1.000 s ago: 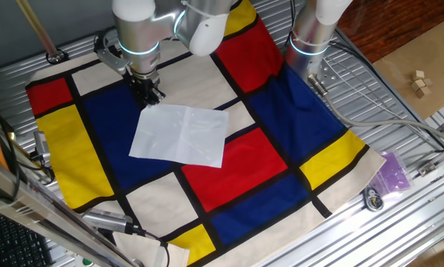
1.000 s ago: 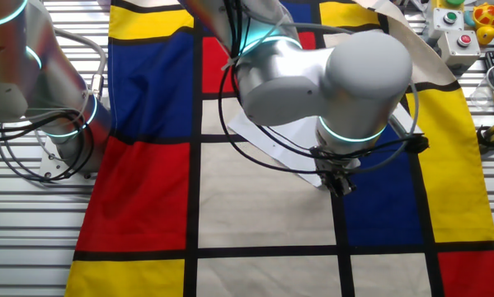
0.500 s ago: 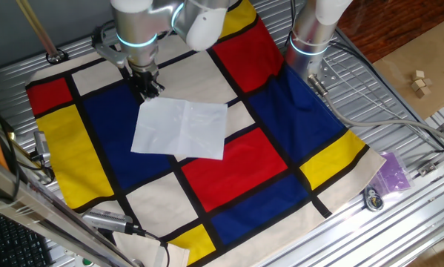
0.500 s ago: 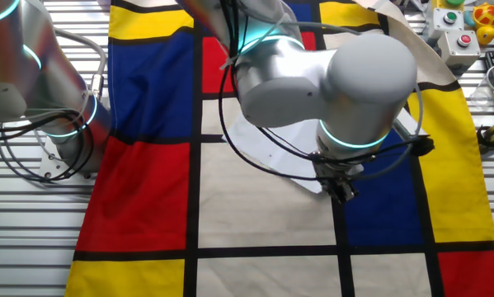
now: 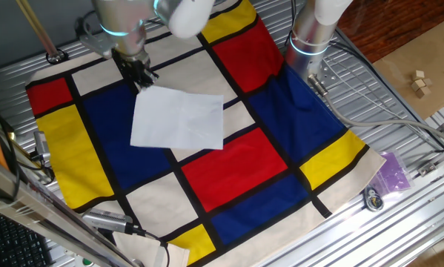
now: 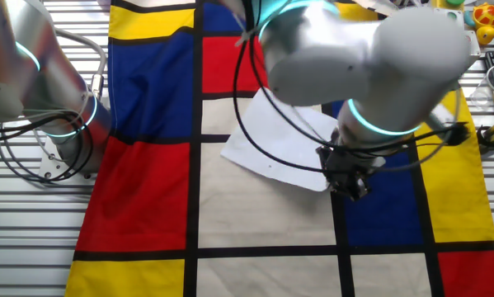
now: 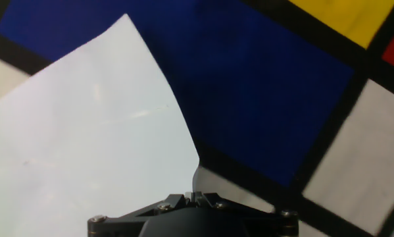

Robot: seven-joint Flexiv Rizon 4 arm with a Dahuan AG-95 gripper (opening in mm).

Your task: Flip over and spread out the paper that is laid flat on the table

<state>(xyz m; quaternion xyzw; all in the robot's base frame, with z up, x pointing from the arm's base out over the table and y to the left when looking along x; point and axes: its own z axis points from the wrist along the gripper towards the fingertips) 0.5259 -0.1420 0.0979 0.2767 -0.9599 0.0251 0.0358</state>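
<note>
The arm has drawn back, lifting the paper (image 5: 179, 121) by the corner pinched in its gripper (image 5: 141, 76), the sheet trailing forward over the table (image 5: 399, 111).

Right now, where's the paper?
In one fixed view the paper lies left of centre on the cloth, over the blue and cream blocks, with the gripper pinching its far-left corner.

Bright, even light; hand view soft, fixed views sharp.
</note>
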